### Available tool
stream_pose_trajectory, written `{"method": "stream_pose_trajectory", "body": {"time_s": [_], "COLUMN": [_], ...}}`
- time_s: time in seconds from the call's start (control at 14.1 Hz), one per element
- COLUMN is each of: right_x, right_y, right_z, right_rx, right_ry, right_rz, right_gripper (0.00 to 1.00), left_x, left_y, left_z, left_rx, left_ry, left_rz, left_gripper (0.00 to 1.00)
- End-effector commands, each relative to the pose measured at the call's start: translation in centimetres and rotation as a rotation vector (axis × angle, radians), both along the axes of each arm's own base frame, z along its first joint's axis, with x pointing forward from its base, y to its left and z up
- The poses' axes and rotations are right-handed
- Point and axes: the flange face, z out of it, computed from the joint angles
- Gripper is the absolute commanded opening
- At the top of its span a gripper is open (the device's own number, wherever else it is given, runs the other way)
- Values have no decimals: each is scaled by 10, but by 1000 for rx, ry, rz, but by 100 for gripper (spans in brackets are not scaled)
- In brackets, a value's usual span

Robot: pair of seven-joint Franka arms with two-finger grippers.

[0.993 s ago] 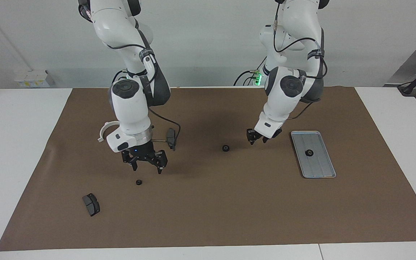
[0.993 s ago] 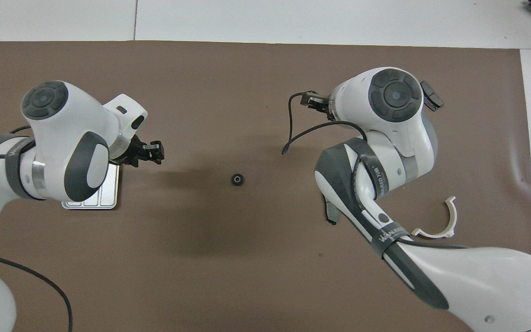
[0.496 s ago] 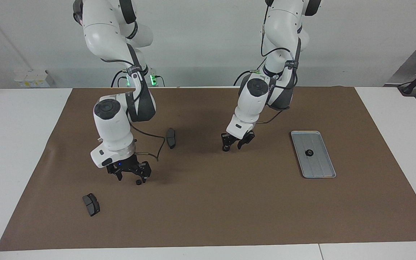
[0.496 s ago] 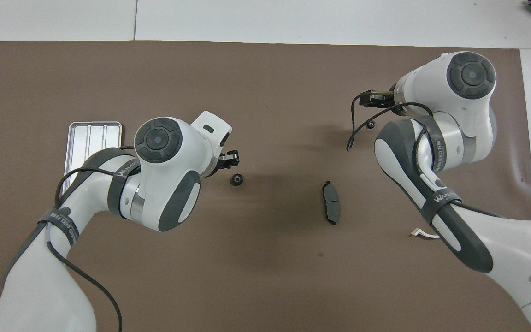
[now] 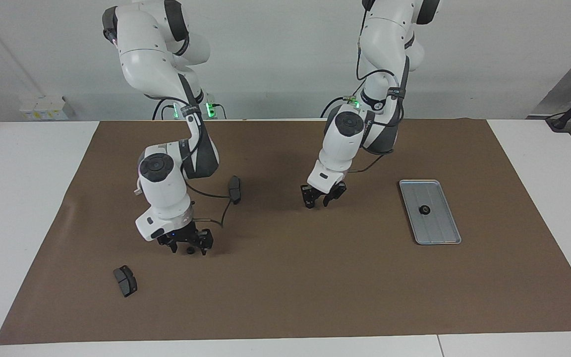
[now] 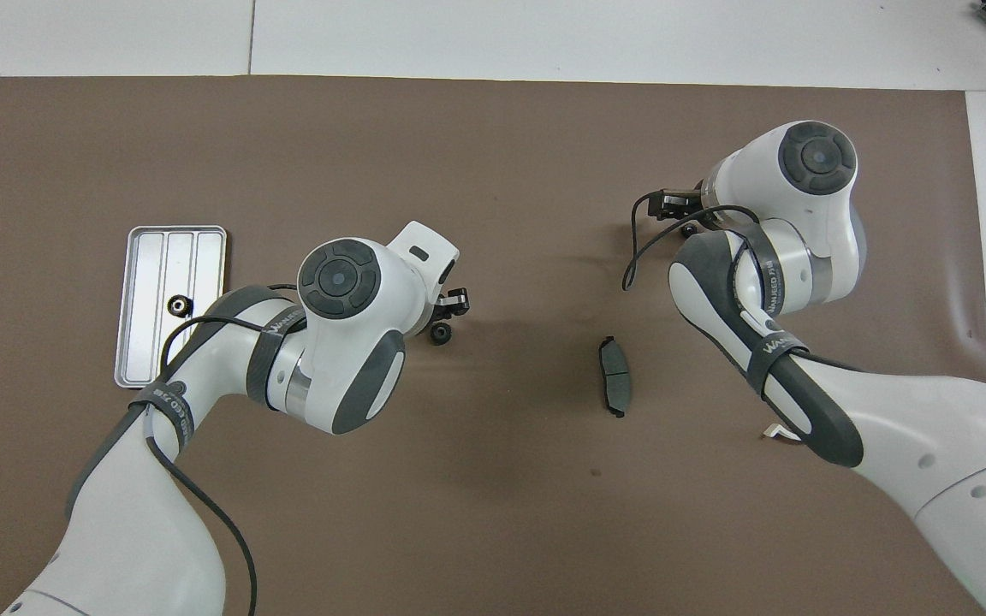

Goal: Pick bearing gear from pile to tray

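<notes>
The tray (image 5: 433,230) lies flat on the brown mat (image 5: 290,297) that covers the table (image 5: 18,198), toward the left arm's end. One small black gear (image 5: 424,209) rests inside it, near the middle.

The right end effector (image 5: 189,246) is down at the mat toward the right arm's end of the table. It is released: its fingers (image 5: 172,246) stand apart on either side of a second gear (image 5: 190,251), which sits on the mat between them. No contact with that gear can be made out.

The left end effector (image 5: 319,197) is low over the middle of the mat, well apart from the tray. A third gear (image 6: 439,334) lies on the mat just beside its tip in the overhead view. This end effector is released; whether it touches that gear cannot be told.

One dark grey pad-shaped piece (image 5: 234,189) lies between the two arms, nearer to the robots than the right end effector. Another pad piece (image 5: 125,280) lies farther from the robots, at the right arm's end.

A dark strap (image 6: 780,346) around each forearm carries white lettering that appears to begin "WAN"; the rest cannot be read with confidence.
</notes>
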Motion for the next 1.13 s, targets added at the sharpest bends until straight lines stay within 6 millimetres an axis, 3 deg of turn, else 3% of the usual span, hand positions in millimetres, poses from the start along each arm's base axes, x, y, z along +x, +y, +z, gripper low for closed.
{"method": "stream_pose_trajectory", "body": {"time_s": [0.0, 0.21, 0.35, 0.57, 0.71, 0.92, 1.06], "right_x": [-9, -11, -14, -14, -11, -8, -7], "right_y": [-3, -3, -4, -4, -4, -6, -7], "right_z": [-12, -14, -15, -13, -10, 0, 24], "right_rx": [9, 9, 8, 7, 11, 16, 14], "right_ry": [26, 32, 38, 40, 29, 12, -6], "right_rz": [7, 7, 7, 5, -10, -25, -26], "right_gripper": [77, 69, 58, 29, 17, 0, 0], "left_x": [-7, -10, -10, -13, -18, -19, -20], "left_y": [-5, -9, -10, -14, -17, -17, -16], "left_z": [-7, -19, -20, -25, -28, -30, -31], "left_rx": [-9, 0, 1, 5, 9, 11, 13], "left_ry": [1, 12, 14, 21, 28, 30, 33], "left_rz": [12, 6, 5, 5, 2, 0, 0], "left_gripper": [56, 59, 59, 59, 59, 58, 54]}}
